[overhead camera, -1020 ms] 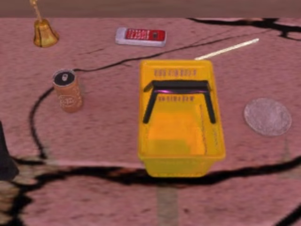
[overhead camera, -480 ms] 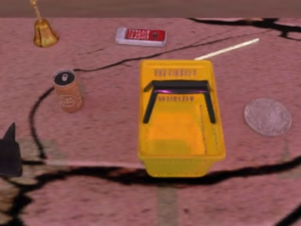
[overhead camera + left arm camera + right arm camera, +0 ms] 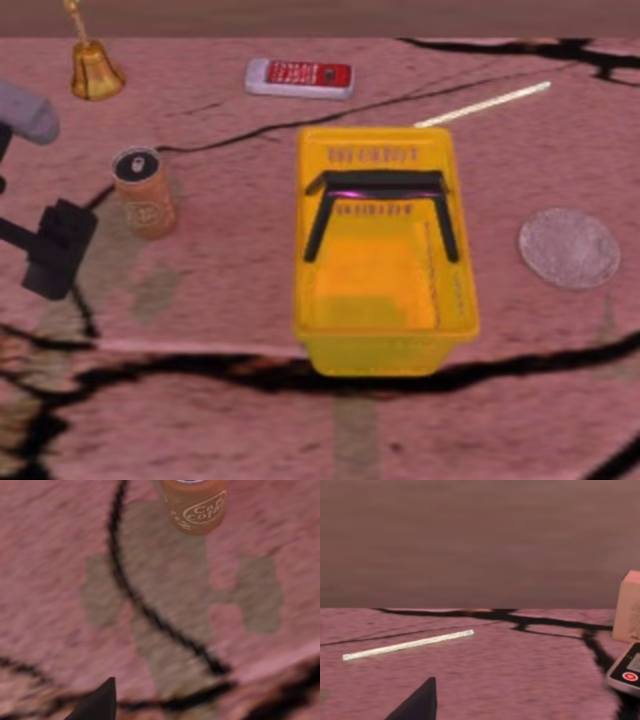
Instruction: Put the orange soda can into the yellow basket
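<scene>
The left hand (image 3: 58, 250) (grip state unclear) has advanced from the table's edge toward the orange soda can (image 3: 144, 192).

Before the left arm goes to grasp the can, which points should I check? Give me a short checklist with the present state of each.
1. Orange soda can stands upright, alone on the table: ok.
2. Left hand is close to the can but not touching it: ok.
3. Left hand open wide enough for the can: cannot tell.
4. Path from the left hand to the can is free; the golden bell stands farther back: ok.
5. Yellow basket is empty, though its black handle crosses the opening: ok.
6. Right hand is out of the top view: ok.
</scene>
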Available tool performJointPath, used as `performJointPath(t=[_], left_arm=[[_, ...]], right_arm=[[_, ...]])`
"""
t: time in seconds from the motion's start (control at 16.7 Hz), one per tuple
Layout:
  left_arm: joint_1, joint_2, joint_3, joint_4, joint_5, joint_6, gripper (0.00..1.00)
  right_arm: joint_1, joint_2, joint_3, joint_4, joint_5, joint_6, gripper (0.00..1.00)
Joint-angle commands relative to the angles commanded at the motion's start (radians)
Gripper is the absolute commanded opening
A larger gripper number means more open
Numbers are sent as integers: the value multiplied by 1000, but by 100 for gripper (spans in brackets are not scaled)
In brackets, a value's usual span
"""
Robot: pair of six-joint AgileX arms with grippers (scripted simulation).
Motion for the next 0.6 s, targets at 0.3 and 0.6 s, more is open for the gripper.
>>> performJointPath(t=[0.3, 0.6], left_arm=[[-34, 519, 463, -282, -7, 136, 100], [-45, 942, 870, -462, -27, 246, 100]], right_arm=[[0, 0, 0, 0, 0, 0, 100], [0, 0, 0, 0, 0, 0, 100]])
